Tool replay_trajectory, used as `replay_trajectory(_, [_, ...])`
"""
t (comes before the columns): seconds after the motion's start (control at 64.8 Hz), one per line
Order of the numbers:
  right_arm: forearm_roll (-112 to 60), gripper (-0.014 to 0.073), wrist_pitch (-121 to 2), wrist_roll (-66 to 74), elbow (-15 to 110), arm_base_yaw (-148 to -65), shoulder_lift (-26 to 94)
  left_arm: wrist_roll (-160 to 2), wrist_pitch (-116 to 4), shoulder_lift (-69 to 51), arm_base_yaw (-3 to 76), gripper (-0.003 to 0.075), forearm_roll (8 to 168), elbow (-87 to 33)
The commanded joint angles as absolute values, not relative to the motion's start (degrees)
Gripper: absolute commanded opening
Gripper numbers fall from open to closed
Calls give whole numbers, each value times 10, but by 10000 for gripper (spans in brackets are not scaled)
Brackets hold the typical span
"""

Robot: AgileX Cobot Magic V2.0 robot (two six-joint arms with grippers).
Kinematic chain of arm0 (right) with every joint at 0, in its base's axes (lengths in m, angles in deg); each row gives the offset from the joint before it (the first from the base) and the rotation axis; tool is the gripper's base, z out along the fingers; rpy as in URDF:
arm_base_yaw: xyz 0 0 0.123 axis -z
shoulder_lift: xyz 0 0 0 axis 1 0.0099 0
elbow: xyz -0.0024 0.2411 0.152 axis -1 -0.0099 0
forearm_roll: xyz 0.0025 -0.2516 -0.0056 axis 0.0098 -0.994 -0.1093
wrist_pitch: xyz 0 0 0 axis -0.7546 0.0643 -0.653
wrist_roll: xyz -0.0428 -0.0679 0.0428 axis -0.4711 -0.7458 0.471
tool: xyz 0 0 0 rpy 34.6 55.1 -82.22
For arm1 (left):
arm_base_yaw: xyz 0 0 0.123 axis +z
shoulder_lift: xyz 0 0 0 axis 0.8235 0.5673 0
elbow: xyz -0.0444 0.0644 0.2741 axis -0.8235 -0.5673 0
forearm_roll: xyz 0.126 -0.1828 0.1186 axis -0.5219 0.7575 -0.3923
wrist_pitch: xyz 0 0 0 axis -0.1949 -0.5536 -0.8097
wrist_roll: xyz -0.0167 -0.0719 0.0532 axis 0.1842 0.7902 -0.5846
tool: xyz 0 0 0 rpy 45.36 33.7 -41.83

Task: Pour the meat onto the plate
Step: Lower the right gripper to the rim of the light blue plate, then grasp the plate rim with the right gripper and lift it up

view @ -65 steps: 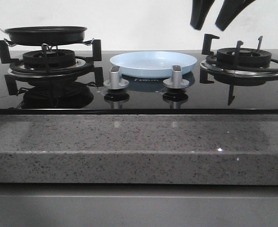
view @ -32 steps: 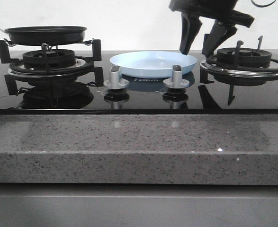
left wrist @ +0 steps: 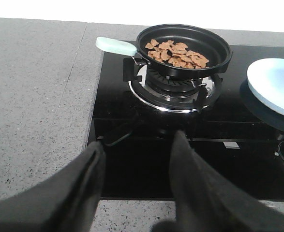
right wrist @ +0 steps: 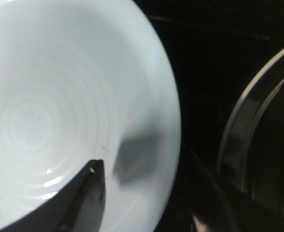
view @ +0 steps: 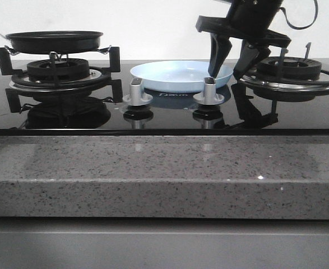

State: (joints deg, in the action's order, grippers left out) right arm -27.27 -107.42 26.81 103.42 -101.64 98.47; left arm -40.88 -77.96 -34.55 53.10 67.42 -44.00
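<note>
The meat [left wrist: 178,52] is a heap of small reddish-brown slices in the black frying pan [left wrist: 214,44], which rests on the left burner and has a pale green handle [left wrist: 115,46]. My left gripper [left wrist: 139,140] is open and empty, held well above the counter, short of the stove's front edge, well short of the pan. The pale-blue plate [view: 175,75] sits empty between the burners. My right gripper [view: 227,68] is open and straddles the plate's right rim. One finger [right wrist: 91,193] is over the plate [right wrist: 59,96]; the other is outside it over the black glass.
Two silver knobs [view: 137,92] [view: 208,91] stand in front of the plate. The bare right burner grate [view: 290,70] is just beside my right gripper. A speckled granite counter [view: 164,174] runs along the front and to the left of the stove [left wrist: 35,96].
My right gripper has come down from the top of the front view and shifted slightly left, reaching the plate's right rim. The pan and the plate have not moved.
</note>
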Motion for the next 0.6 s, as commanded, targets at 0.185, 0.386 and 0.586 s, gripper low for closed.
replay_trajectory(0.185, [-260, 284, -1052, 267, 1054, -1013, 956, -407, -732, -339, 532, 310, 681, -421])
replay_trajectory(0.386, [-260, 186, -1060, 267, 1054, -1013, 956, -407, -732, -339, 532, 310, 681, -421])
replay_trajectory(0.586, [-260, 105, -1073, 266, 1054, -1013, 957, -407, -732, -339, 532, 310, 681, -421])
